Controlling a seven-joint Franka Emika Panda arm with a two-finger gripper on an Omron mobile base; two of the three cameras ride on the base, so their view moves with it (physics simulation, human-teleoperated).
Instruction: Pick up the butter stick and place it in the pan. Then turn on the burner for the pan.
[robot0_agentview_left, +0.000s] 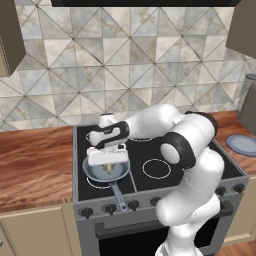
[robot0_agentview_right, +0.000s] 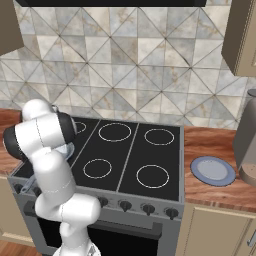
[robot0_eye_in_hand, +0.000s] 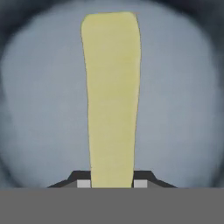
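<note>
The hand (robot0_agentview_left: 107, 159) is clamped on the butter stick (robot0_eye_in_hand: 112, 96), hanging right over the pan (robot0_agentview_left: 106, 169) on the stove's (robot0_agentview_left: 200, 162) front-left burner. Risk as it looks: if it lets go from here, the stick could bounce or land on the rim and skid onto the glass. Later, grabbing the wrong knob (robot0_agentview_left: 110, 207) would light an empty ring. Count: one butter stick, one pan, one blue-grey plate (robot0_agentview_right: 213, 170) on the surface (robot0_agentview_right: 210, 192), six burner rings, six knobs.

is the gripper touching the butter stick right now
Touching. In the hand view the butter stick rises straight from between the two fingertips of the gripper, clamped with no gap on either side, over the pan.
</note>
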